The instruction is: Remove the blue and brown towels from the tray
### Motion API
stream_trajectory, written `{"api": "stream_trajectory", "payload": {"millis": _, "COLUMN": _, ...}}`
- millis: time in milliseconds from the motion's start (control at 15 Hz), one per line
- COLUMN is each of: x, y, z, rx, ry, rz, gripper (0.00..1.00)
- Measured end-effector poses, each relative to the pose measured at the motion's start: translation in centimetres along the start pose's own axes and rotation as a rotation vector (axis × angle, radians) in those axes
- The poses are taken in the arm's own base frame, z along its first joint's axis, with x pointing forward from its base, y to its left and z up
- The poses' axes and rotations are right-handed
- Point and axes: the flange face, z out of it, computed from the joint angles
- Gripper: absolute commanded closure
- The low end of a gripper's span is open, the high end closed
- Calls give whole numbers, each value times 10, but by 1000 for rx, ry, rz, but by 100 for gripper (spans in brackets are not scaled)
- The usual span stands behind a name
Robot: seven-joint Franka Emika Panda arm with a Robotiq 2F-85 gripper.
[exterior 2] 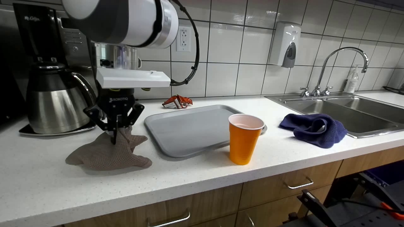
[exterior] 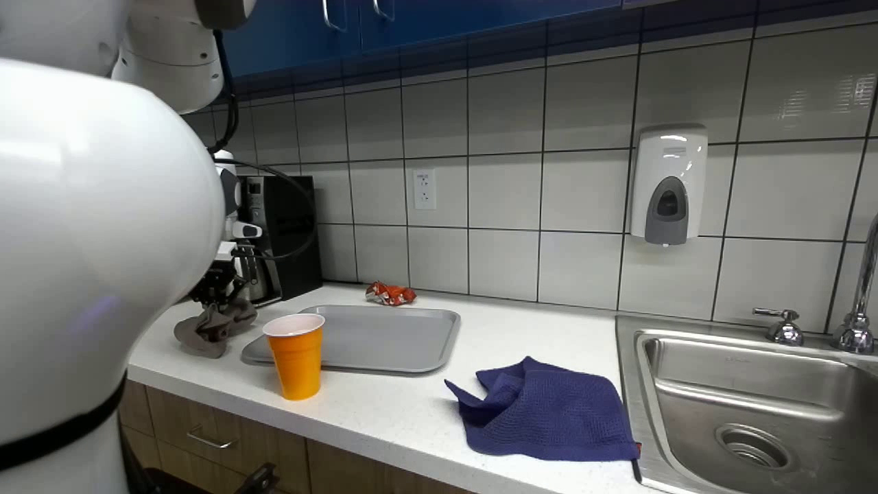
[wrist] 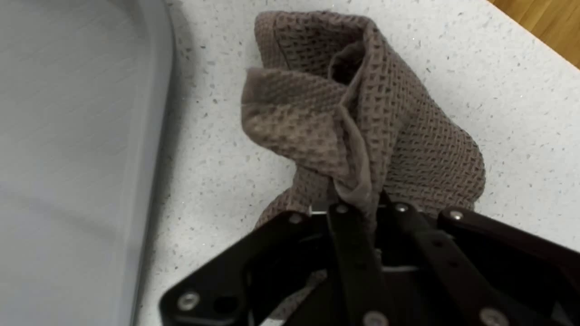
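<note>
The brown towel (exterior 2: pixel 107 154) lies bunched on the white counter beside the grey tray (exterior 2: pixel 195 129), apart from it. My gripper (exterior 2: pixel 115 134) points down and is shut on a raised fold of the brown towel. In the wrist view the fold of the brown towel (wrist: pixel 385 113) stands up between the fingers (wrist: pixel 362 213), and the tray edge (wrist: pixel 149 136) is to the left. The blue towel (exterior: pixel 549 418) lies crumpled on the counter by the sink, off the tray; it also shows in an exterior view (exterior 2: pixel 315 130). Nothing lies on the visible part of the tray.
An orange cup (exterior 2: pixel 243 142) stands at the tray's front edge. A crumpled red wrapper (exterior 2: pixel 177 102) lies behind the tray. A coffee maker (exterior 2: pixel 56 97) stands behind the gripper. The sink rim (exterior: pixel 634 370) borders the blue towel. The counter's front edge is near.
</note>
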Motion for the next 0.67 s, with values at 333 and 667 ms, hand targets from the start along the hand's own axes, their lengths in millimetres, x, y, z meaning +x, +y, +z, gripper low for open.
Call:
{"api": "stream_trajectory", "payload": {"millis": 333, "x": 9, "y": 2, "z": -1, "rx": 1, "ry": 2, "rz": 6, "gripper": 20}}
{"api": "stream_trajectory", "payload": {"millis": 667, "x": 14, "y": 5, "z": -8, "rx": -1, "ry": 18, "rz": 12, "gripper": 0}}
